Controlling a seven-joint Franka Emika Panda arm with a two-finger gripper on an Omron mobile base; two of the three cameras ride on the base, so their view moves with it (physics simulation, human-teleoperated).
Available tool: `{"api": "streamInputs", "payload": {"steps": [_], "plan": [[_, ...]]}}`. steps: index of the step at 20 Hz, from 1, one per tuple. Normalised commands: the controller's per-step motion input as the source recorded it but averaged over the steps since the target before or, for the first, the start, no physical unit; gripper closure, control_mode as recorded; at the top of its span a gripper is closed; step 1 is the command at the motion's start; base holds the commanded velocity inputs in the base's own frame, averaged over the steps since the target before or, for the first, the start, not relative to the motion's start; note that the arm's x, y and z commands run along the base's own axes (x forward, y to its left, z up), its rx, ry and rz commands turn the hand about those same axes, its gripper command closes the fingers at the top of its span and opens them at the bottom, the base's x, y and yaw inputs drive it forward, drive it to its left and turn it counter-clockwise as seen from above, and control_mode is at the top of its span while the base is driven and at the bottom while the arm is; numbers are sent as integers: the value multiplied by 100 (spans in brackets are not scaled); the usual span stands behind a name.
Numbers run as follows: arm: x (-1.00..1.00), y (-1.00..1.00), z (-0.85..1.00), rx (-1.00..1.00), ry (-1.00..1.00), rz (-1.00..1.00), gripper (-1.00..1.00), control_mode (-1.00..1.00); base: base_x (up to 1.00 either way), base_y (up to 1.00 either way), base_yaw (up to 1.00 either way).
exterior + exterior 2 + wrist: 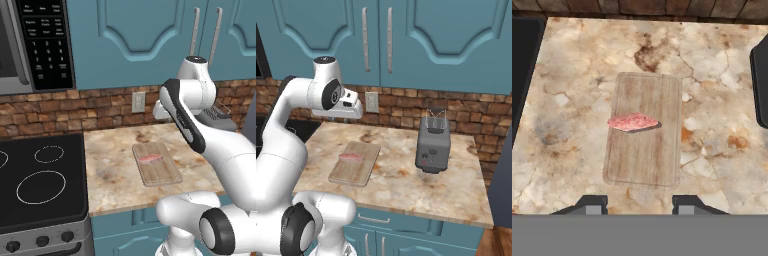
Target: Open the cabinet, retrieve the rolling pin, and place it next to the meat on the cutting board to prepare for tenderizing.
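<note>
The cutting board (644, 160) lies on the marble counter with the meat (632, 121) across its upper half. My gripper (639, 205) hangs well above the board's near end, open, with nothing between its fingertips. From the base views, the board (161, 173) (350, 173) and meat (150, 159) (350, 157) sit mid-counter, with my hand (351, 108) high over them. The cabinet (431, 40) (135, 35) above the counter has both doors shut, its silver handles (365, 40) side by side. The rolling pin is out of view.
A dark toaster (433, 145) (215, 116) stands on the counter right of the board. A black stove (35, 180) borders the counter on the left, with a microwave (30, 45) above it. A wall outlet (372, 102) sits in the brick backsplash.
</note>
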Motion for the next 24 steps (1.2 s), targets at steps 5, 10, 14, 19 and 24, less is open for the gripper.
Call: {"api": "streamInputs", "payload": {"steps": [5, 10, 14, 19, 24], "plan": [[-11, 0, 0, 0, -2, 0, -100, -100, 0, 0, 0], [0, -4, 0, 0, 0, 0, -100, -100, 0, 0, 0], [-26, -12, 0, -2, -11, -1, -100, -100, 0, 0, 0], [-63, -17, 2, -5, -33, -3, -100, -100, 0, 0, 0], [-76, -34, 8, -10, -46, 0, -100, -100, 0, 0, 0]]}}
